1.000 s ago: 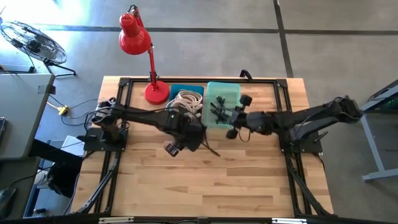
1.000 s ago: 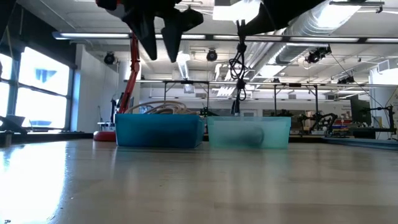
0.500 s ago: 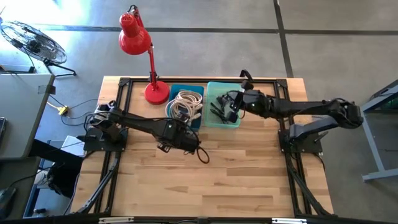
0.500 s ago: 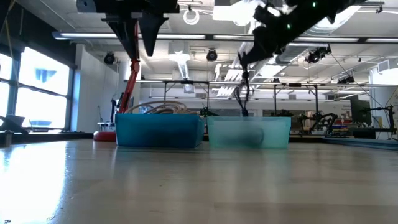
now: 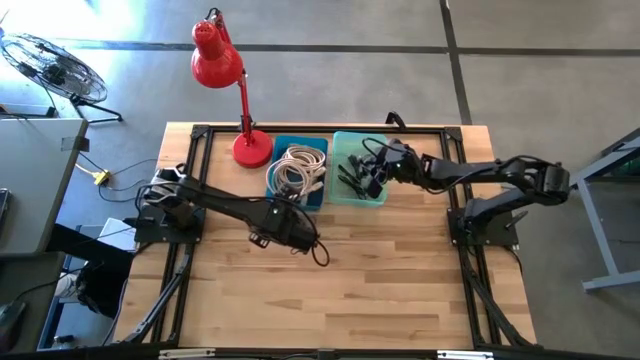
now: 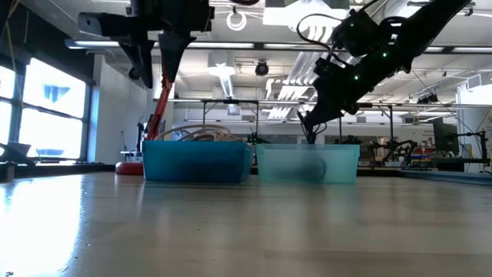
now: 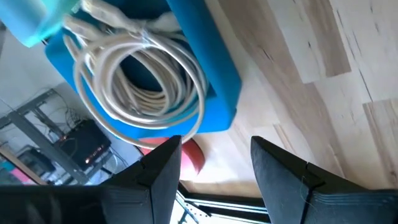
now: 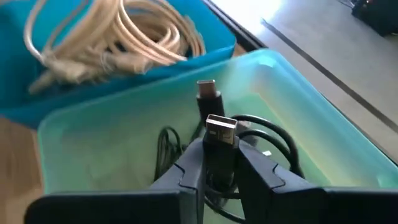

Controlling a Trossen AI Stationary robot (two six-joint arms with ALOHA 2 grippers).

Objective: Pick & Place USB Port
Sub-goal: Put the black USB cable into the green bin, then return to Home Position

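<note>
A: Where's the right arm?

B: It reaches from its base at the worktop's (image 5: 400,290) right edge across toward the far middle. The right claw (image 5: 375,172) hangs over the pale green bin (image 5: 383,145), tilted down into it.

A: Holding anything?

B: Yes, its fingers (image 8: 189,167) are clenched on the black USB cable (image 8: 221,146) just behind one silver plug, which sticks up between them in the right wrist view. A second plug stands just beyond it, and black loops of cable lie in the bin below.

A: And the left arm?

B: It stretches from its base at the left edge toward the middle, and the left claw (image 5: 285,228) hovers above bare wood just in front of the blue bin (image 5: 316,192). Its fingers (image 7: 158,180) are spread apart, gripping nothing.

A: What's in the blue bin?

B: Coils of cream cable (image 5: 298,167). The two bins sit side by side, touching, at the far edge, with a red lamp (image 5: 240,100) beside the blue one.

A: Room to move?

B: The near half of the worktop is open wood between the two black frame rails.
</note>
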